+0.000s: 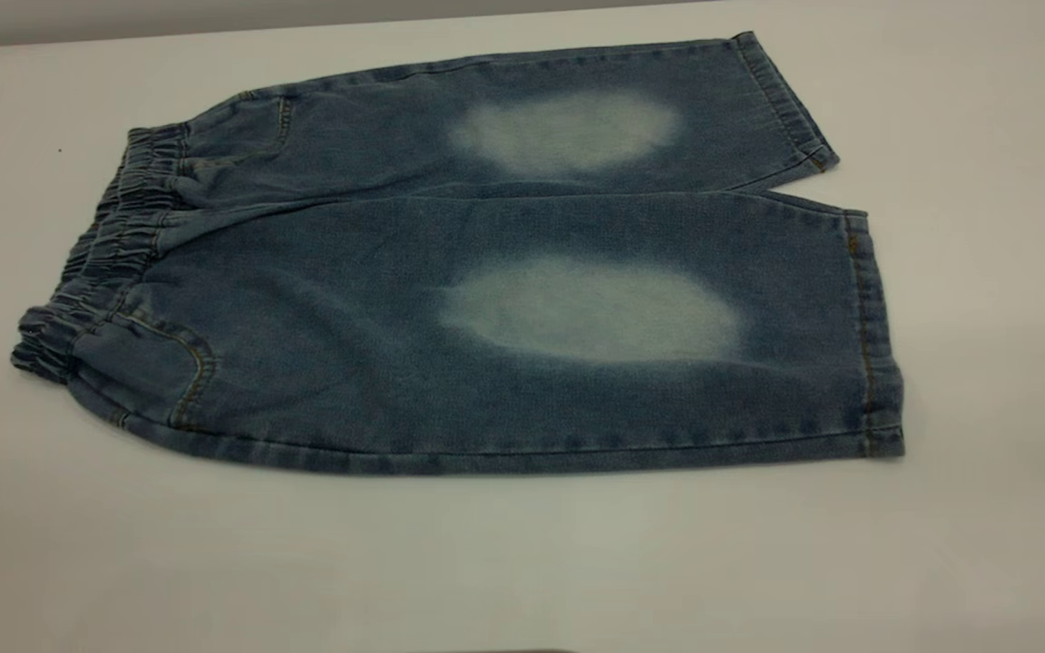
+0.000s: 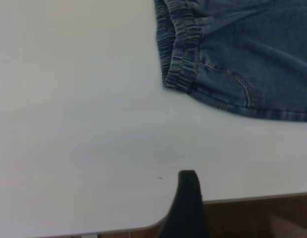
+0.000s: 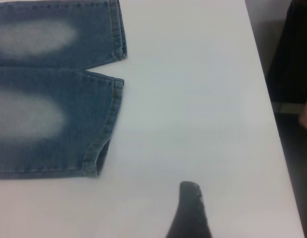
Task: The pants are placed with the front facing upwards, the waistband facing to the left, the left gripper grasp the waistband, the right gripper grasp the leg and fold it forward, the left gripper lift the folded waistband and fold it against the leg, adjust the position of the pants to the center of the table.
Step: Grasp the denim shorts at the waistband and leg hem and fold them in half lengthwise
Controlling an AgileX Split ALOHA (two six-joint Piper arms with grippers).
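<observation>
Across the middle of the frame the pants are spread flat on the table, waistband at left, ready for grasping, though it cannot be told whether the fingers of the left gripper and right gripper are open.

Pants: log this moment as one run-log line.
pants: flat, unfolded | waistband: left, ungrasped | left gripper: off waistband, above table | right gripper: off leg hems | stage: pre-grasp
</observation>
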